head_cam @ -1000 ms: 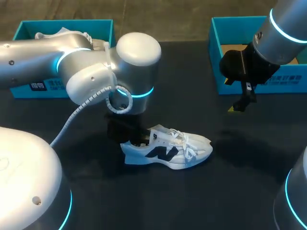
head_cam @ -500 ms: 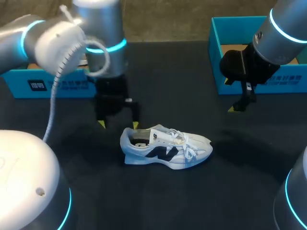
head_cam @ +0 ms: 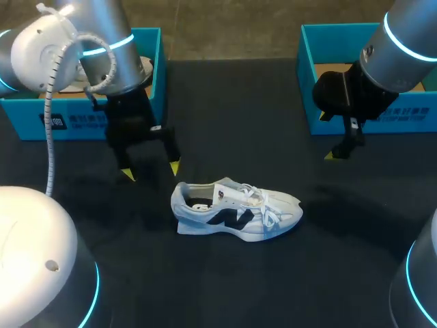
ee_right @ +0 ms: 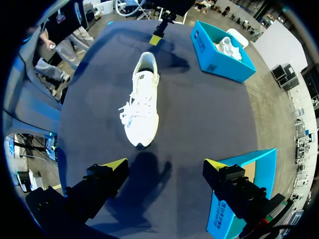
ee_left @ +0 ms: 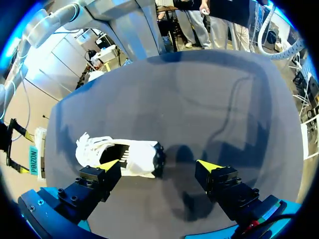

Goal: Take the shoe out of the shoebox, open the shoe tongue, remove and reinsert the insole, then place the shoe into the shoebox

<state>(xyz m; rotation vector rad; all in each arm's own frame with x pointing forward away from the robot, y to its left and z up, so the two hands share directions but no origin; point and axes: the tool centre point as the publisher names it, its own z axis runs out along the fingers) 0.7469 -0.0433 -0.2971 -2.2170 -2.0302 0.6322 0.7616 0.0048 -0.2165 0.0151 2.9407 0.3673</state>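
Now, shoe (head_cam: pixel 235 210): upright on the table (head_cam: pixel 273 123).
My left pincer (head_cam: pixel 151 170): wide open, empty, near the shoe.
My right pincer (ee_right: pixel 167 164): wide open, empty, beside a box (head_cam: pixel 396 121).

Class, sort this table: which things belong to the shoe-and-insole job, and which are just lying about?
Job: white shoe; right shoebox, seemingly empty; left claw and right claw, both open.
Lying about: left shoebox; spare shoe inside it.
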